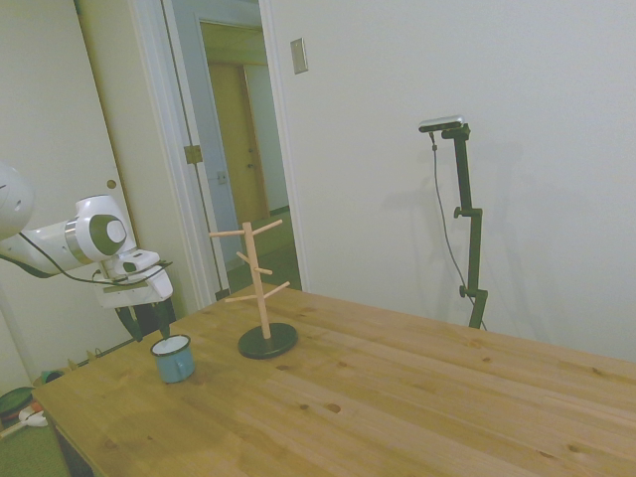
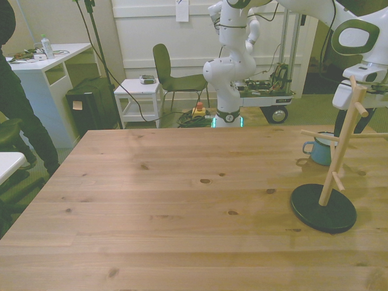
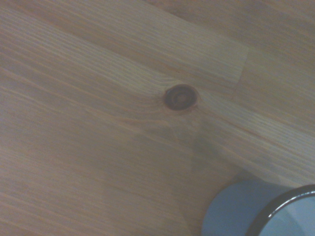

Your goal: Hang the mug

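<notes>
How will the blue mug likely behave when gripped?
The mug looks rigid and enamel-like, so probably light but slippery at its thin rim. Short and upright on the table, it seems unlikely to tip. Its small handle may twist it off-centre.

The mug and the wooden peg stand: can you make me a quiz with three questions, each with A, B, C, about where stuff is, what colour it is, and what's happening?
1. Where is the mug?
A. Standing on the table beside the peg stand
B. Hanging on a peg
C. On the floor

2. What colour is the outside of the mug?
A. Red
B. Teal-blue
C. Yellow

3. What is the gripper doing?
A. Carrying the mug in the air
B. Hanging just above and behind the mug, not holding it
C. Gripping the stand's base

Answers:
1. A, the side view shows the mug upright on the wood, apart from the stand's dark round base.
2. B, both the side and front views show a teal-blue body with a white inside.
3. B, the mug rests on the table and the dark fingers sit over it without lifting it.
</notes>
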`<action>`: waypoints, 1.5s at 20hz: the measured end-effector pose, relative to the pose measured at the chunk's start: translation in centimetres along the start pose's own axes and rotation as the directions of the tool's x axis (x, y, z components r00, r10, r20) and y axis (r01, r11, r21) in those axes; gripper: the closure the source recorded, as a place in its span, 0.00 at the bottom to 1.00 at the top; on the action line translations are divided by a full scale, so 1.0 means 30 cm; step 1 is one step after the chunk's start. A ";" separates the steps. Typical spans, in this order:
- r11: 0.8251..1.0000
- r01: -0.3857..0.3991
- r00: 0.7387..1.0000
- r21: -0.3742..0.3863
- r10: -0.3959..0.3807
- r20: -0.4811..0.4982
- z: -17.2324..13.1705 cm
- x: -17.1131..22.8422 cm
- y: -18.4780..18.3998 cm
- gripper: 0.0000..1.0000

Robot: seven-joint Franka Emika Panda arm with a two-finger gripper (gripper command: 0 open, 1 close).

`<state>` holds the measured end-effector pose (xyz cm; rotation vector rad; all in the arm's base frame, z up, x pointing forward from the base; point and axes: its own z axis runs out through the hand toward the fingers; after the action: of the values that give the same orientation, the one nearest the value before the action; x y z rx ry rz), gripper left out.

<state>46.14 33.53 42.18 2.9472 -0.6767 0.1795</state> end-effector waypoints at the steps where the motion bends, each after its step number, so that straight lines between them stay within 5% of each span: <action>1: 1.000 0.004 1.000 -0.005 -0.004 0.005 0.004 0.006 -0.003 0.00; 27: 0.997 0.059 0.995 -0.051 -0.054 0.079 0.125 -0.006 -0.099 0.00; 28: 0.997 0.060 0.995 -0.052 -0.055 0.080 0.128 -0.007 -0.101 1.00; 30: 0.997 0.060 0.995 -0.052 -0.056 0.079 0.128 -0.007 -0.103 1.00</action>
<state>47.66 35.88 38.10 2.9304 -0.5947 0.0407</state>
